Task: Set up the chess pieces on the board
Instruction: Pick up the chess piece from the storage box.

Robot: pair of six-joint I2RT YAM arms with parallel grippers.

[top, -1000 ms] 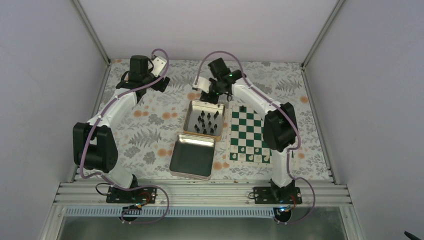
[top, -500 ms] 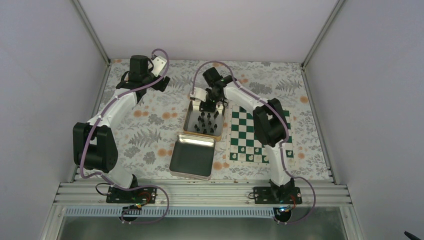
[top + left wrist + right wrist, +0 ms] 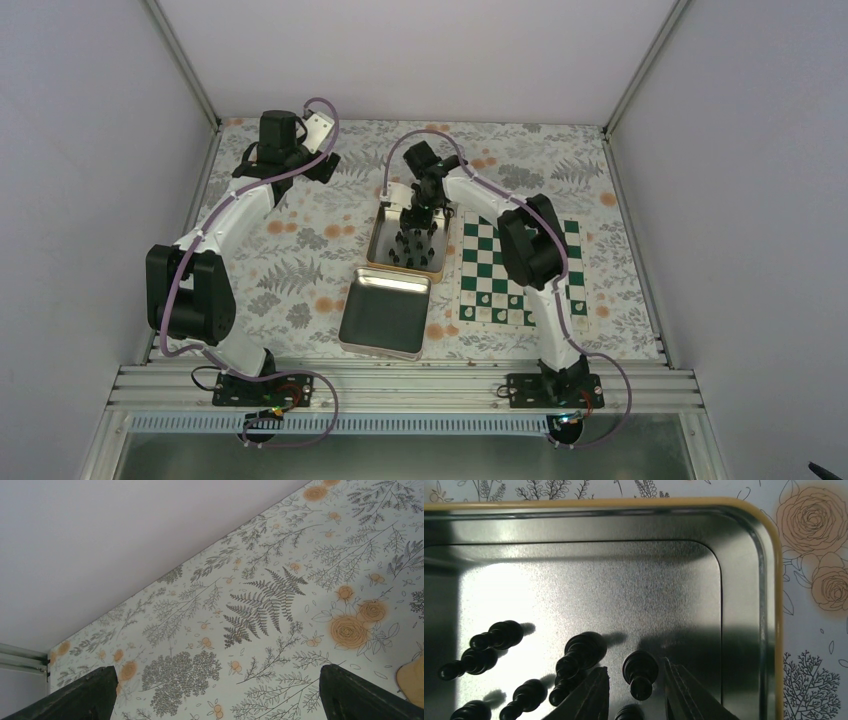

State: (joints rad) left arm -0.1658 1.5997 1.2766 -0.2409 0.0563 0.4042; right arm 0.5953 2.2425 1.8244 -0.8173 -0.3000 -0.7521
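R claw [image 3: 634, 667] hung low inside the open tin [image 3: 769, 605], pointing down, jaws part open and straddling one black piece [image 3: 640, 677]. A thin gap showed each side, so no grip yet. Likely picked because it stood apart from the rest, w/ room for both fingers. Other chess pieces [image 3: 579, 655] crowded just on the claw's near side, one nearly touching the finger there [image 3: 594, 695], so a knock was possible on closing. Tin wall close on the claw's right. Board [image 3: 488, 262] lay beyond that wall, further right of the claw, mostly bare of black pieces. L claw [image 3: 217, 672] parked well apart, jaws wide, nothing between them, only floral cloth [image 3: 260, 605] beneath; prob. kept clear of R arm's path.
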